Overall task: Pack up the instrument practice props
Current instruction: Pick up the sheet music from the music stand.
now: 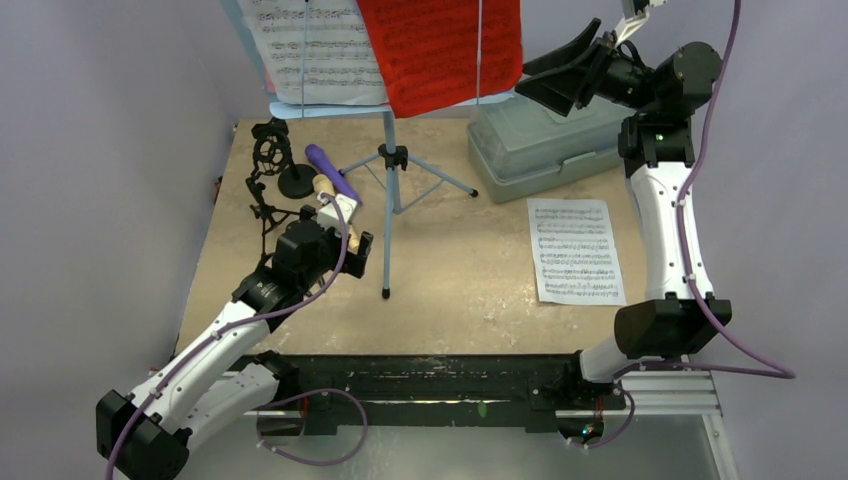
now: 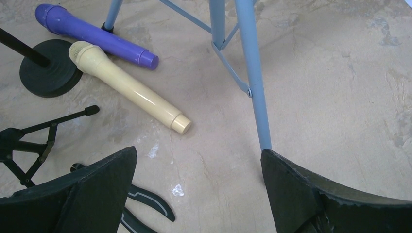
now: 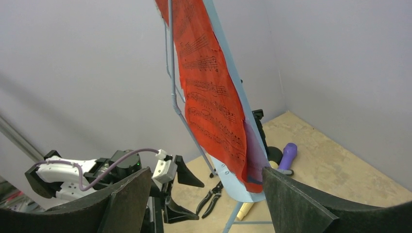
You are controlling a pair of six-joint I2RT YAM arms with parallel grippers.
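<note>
The right hand is raised beside the rack with its jaws spread wide and nothing between them, lined up on the lower corner of the red page. That looks like the step in hand: taking this page off the rack. To do it well, the jaws should close on paper alone, just above the corner and not on the rack's lip. The page should then be drawn out sideways from under the thin wire that crosses it, slowly enough that it does not tear or rock the rack. A white page sits beside it on the rack, and another page lies flat on the tabletop in front of the box, whose lid looks shut. The left hand hovers low, open and empty, beside a rack leg and near the tan mic and purple mic.
</note>
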